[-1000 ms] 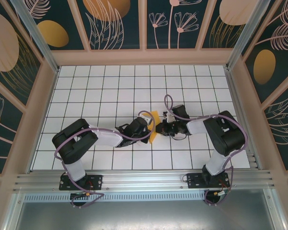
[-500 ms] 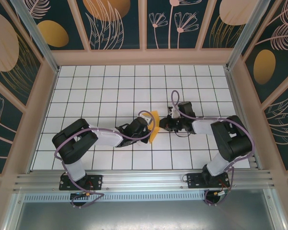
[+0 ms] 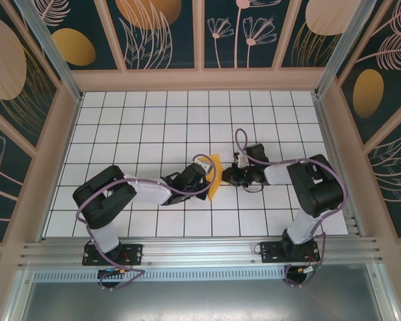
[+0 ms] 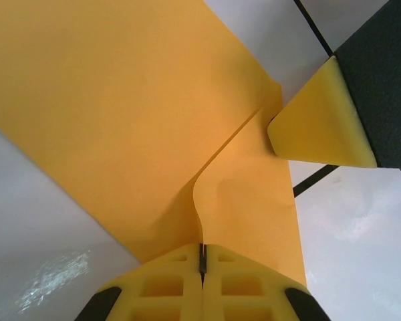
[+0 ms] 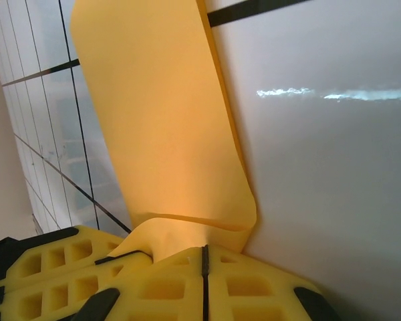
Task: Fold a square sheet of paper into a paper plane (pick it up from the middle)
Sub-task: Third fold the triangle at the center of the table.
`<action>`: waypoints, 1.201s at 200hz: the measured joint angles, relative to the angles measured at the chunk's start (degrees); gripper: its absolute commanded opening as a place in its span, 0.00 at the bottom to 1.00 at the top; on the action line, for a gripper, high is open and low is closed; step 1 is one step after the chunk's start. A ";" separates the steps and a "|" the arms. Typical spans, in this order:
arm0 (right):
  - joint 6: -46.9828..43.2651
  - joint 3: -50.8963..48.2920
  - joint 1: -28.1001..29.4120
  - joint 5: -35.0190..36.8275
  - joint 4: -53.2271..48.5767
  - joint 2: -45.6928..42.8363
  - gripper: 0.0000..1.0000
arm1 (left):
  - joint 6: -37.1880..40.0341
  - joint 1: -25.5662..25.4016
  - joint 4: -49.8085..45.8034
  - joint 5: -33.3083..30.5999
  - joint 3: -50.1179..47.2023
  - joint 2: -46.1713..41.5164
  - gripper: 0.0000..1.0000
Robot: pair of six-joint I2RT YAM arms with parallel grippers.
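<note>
Paper [image 3: 214, 175]: 1 pc, orange-yellow, folded, approx. table centre. Arms: 2. The left arm [image 3: 110, 200] has its base at 7 o'clock, the right arm [image 3: 311, 190] at 5 o'clock. Grippers: 2, 1 per arm. The left gripper [image 3: 207, 179] is at the paper's 9 o'clock, the right gripper [image 3: 222, 178] at its 3 o'clock. Yellow pads [image 4: 167, 287]: 2 per gripper in the wrist views. Purple cables [image 3: 80, 204]: 2, 1 per arm. White tiled table [image 3: 120, 120]: 1. Metal rail [image 3: 200, 253] at 6 o'clock: 1.

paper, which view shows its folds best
Left wrist: the paper is close and large, its raised fold running into the shut left gripper. Right wrist shows one curled strip of it; top external, a small sliver.
</note>
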 measured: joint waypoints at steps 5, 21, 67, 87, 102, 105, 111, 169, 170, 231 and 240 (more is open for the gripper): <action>-0.20 0.17 0.00 0.20 -0.46 -0.09 0.10 | 0.00 0.00 0.00 0.00 0.00 0.00 0.00; -0.26 0.61 -0.02 0.90 -1.81 -0.87 0.10 | 0.00 0.00 0.00 0.00 0.00 0.00 0.00; -0.42 2.47 -0.07 1.51 -2.75 -2.49 0.08 | 0.00 0.00 0.00 -0.02 0.02 0.00 0.00; -0.37 2.64 -0.07 2.38 -2.71 -1.70 0.07 | 0.00 0.00 -0.02 0.00 0.00 0.00 0.00; -0.22 2.64 -0.07 3.78 -2.71 -0.39 0.06 | 0.00 0.00 -0.02 0.00 0.02 0.00 0.00; -0.17 2.64 -0.09 4.20 -2.71 -0.02 0.06 | 0.00 0.00 -0.02 0.00 0.02 0.00 0.00; -0.13 2.64 -0.09 4.39 -2.67 0.52 0.06 | 0.00 0.00 -0.02 0.00 0.02 0.00 0.00; 0.00 3.02 -0.28 4.37 -2.75 0.61 0.06 | 0.00 0.00 -0.22 -0.04 0.11 0.00 0.00; 0.00 3.02 -0.28 4.37 -2.75 0.55 0.06 | 0.00 0.00 -0.22 -0.04 0.11 0.00 0.00; 0.00 4.39 -0.72 4.68 -3.82 -0.26 0.06 | 0.00 0.00 -0.22 -0.17 0.11 0.00 0.00; 0.00 4.39 -0.72 5.05 -3.80 0.20 0.06 | 0.00 0.00 -0.22 -0.17 0.11 0.00 0.00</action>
